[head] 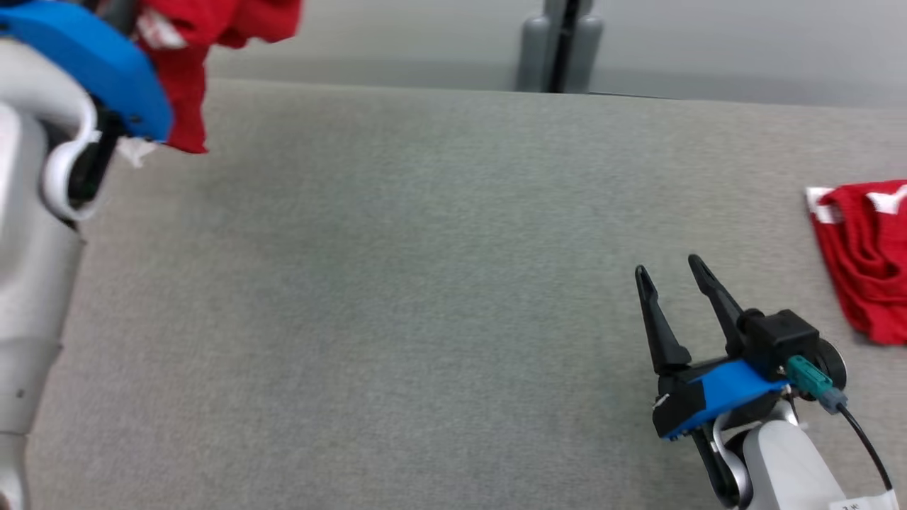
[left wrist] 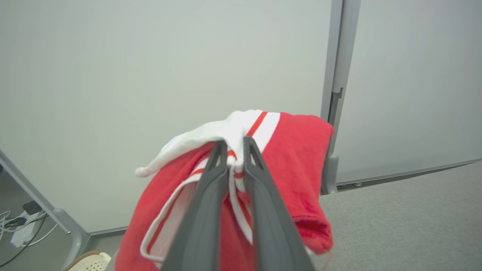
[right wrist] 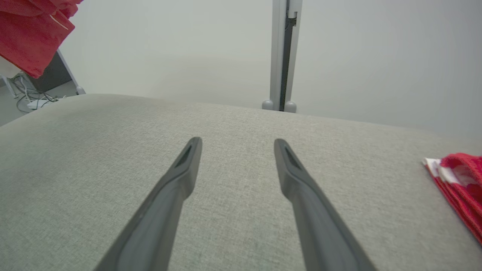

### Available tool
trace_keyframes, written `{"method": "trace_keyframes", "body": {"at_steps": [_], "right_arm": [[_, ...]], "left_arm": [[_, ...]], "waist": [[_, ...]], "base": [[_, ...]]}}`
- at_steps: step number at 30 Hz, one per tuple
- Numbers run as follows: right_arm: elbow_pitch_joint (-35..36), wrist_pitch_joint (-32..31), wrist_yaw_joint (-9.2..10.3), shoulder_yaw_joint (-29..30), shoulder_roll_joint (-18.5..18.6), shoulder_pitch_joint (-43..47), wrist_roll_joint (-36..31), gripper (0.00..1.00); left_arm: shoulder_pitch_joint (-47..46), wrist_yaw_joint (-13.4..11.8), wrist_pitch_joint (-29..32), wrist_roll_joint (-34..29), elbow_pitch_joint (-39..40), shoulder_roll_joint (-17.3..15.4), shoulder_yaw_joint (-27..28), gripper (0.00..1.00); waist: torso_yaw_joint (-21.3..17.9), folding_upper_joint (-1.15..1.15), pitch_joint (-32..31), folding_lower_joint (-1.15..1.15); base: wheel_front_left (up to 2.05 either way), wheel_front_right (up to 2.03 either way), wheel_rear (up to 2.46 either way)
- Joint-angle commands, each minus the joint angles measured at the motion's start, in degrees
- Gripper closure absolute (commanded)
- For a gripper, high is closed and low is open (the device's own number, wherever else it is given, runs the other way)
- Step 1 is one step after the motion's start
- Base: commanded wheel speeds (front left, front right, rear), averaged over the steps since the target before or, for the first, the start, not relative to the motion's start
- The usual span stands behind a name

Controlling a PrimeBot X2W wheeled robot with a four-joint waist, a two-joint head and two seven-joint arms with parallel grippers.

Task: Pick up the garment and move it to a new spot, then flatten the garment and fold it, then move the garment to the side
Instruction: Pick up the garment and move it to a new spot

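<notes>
Garment — fuzzy red cloth, white-striped band, bunched

I see the garment lifted in the air: red knit with white bands striped in red. It hangs bunched and crumpled, pinched at its white trim between the closed fingers of my left gripper. Its red folds droop loosely below the grip, and a white end pokes out sideways.

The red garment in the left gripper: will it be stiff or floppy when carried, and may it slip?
Probably floppy: the red garment droops around the left gripper. Likely light: one pinch lifts it. It might slip; only trim is pinched.
</notes>
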State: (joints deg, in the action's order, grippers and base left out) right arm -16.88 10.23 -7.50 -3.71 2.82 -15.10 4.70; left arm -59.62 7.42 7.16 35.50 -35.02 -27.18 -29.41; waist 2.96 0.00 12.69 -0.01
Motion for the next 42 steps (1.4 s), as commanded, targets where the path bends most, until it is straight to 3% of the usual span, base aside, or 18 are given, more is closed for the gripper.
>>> {"method": "trace_keyframes", "body": {"at_steps": [1,7,11,18,25,27,28,29,34,42], "right_arm": [[-0.39,0.32,0.01,0.34,0.13,0.72,0.11,0.0],[-2.53,2.06,0.0,2.88,0.11,0.95,0.74,0.0],[-3.18,2.83,0.0,3.02,0.1,-0.21,1.45,0.0],[-4.66,3.98,0.0,1.54,0.13,-1.76,3.08,0.0],[-5.87,4.64,0.0,1.96,0.13,-2.61,3.11,0.0],[-6.18,4.74,0.0,2.48,0.13,-2.72,2.81,0.0],[-6.29,4.8,0.0,2.73,0.12,-2.74,2.63,0.0],[-6.43,4.83,0.0,2.95,0.12,-2.7,2.45,0.0],[-6.69,4.99,0.0,3.56,0.13,-2.47,1.77,0.0],[-7.14,5.04,0.0,5.26,0.13,-1.27,-0.65,0.0]], "left_arm": [[0.93,0.07,0.29,0.38,1.08,0.59,-0.5,1.0],[3.42,-0.5,2.62,0.95,13.28,5.41,-4.47,1.0],[7.18,-1.53,1.38,-0.45,16.88,8.86,-8.04,1.0],[16.87,-2.17,-4.05,-3.04,10.31,13.22,-14.73,1.0],[22.89,-2.31,-10.7,-3.72,-0.04,16.23,-17.16,1.0],[23.16,-2.64,-12.95,-3.2,-1.48,17.01,-16.51,0.54],[22.98,-2.9,-14.05,-3.43,-2.05,17.14,-16.45,0.1],[22.66,-3.18,-15.15,-3.87,-2.54,17.23,-16.37,0.0],[22.54,-4.35,-19.69,-3.88,-3.04,17.72,-15.11,0.0],[27.34,-7.18,-22.26,-3.5,1.14,15.29,-10.63,0.0]], "waist": [[-3.21,0.0,-3.01,0.01],[-7.07,0.0,-2.54,0.01],[-9.44,0.0,-0.34,0.01],[-12.92,0.0,3.43,0.01],[-14.02,0.0,4.6,0.01],[-13.72,0.0,4.33,0.01],[-13.47,0.0,4.09,0.01],[-13.17,0.0,3.79,0.01],[-11.13,0.0,1.83,0.01],[-7.33,0.0,-2.48,0.01]], "base": [[0.0,0.0,0.0],[0.0,0.0,0.0],[0.0,0.0,0.0],[0.0,0.0,0.0],[0.0,0.0,0.0],[0.0,0.0,0.0],[0.0,0.0,0.0],[0.0,0.0,0.0],[0.0,0.0,0.0],[0.0,0.0,0.0]]}}
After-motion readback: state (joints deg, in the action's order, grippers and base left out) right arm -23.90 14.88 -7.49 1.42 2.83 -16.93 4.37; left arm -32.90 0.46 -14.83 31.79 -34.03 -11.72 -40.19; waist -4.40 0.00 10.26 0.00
